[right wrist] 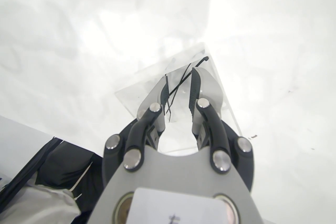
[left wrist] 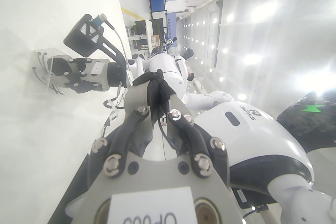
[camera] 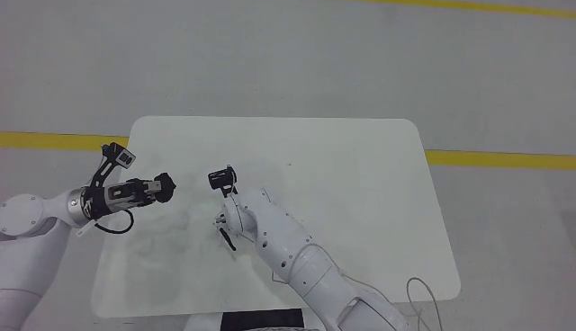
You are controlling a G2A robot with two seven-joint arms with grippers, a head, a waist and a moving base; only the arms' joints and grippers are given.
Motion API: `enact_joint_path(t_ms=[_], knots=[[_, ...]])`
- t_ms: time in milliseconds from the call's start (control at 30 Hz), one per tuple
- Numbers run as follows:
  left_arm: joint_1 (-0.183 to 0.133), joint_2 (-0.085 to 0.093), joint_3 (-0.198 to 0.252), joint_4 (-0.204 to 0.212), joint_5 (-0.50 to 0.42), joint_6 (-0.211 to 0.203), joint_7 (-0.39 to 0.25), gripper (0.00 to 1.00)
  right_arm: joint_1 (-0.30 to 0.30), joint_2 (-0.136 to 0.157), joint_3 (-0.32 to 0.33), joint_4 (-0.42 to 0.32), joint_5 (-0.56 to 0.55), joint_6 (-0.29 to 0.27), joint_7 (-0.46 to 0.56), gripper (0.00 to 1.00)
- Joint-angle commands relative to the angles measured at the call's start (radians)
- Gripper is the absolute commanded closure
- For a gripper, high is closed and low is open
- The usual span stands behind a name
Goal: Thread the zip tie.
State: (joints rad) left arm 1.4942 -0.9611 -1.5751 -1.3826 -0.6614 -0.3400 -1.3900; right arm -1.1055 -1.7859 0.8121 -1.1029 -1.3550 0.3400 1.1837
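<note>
White tabletop (camera: pixel 360 196), seen from above. The left gripper (camera: pixel 164 185) hangs over the table's left side, close to that edge. The right gripper (camera: pixel 225 226) points straight down further in, left of the table's middle and somewhat towards the near edge. Thin black zip ties (camera: pixel 225 238) lie just under its tips.

From the left wrist, the left gripper (left wrist: pixel 155 78) has its fingers drawn together at the tips, which are wrapped in black fabric. I cannot tell whether anything is pinched between them. Beyond it, the right gripper (left wrist: pixel 51 72) stands over a clear plastic tray (left wrist: pixel 55 51) that sits flat on the table, with the zip ties (left wrist: pixel 38 60) inside.

From the right wrist, the right gripper (right wrist: pixel 180 75) is spread fairly wide and carries nothing. Its tips are down in the clear plastic tray (right wrist: pixel 136 91). A few zip ties (right wrist: pixel 176 88) lie crossed on the tray floor between the two fingers, and one tie's head pokes out past a fingertip. Whether the pads touch the ties I cannot say.

By my reckoning the job has barely begun: no tie is lifted and none is looped through its own head. What seems left is to close on one tie, raise it from the tray, let the other arm take an end, and feed the tail through the head.
</note>
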Motion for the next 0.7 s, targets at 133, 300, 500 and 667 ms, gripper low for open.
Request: enact_joint_path(t_ms=[133,300,500,667], knots=[[0.0,0.0,0.0,0.0,0.0,0.0,0.0,1.0,0.005,-0.015,0.004,0.022,-0.013,0.0,0.004,0.9],[0.0,0.0,0.0,0.0,0.0,0.0,0.0,1.0,0.009,-0.024,0.004,0.035,-0.019,0.0,0.005,0.89],[0.0,0.0,0.0,0.0,0.0,0.0,0.0,1.0,0.009,-0.032,0.007,0.041,-0.034,0.0,0.008,1.0],[0.0,0.0,0.0,0.0,0.0,0.0,0.0,1.0,0.006,-0.036,0.02,0.044,-0.037,0.0,0.0,1.0]])
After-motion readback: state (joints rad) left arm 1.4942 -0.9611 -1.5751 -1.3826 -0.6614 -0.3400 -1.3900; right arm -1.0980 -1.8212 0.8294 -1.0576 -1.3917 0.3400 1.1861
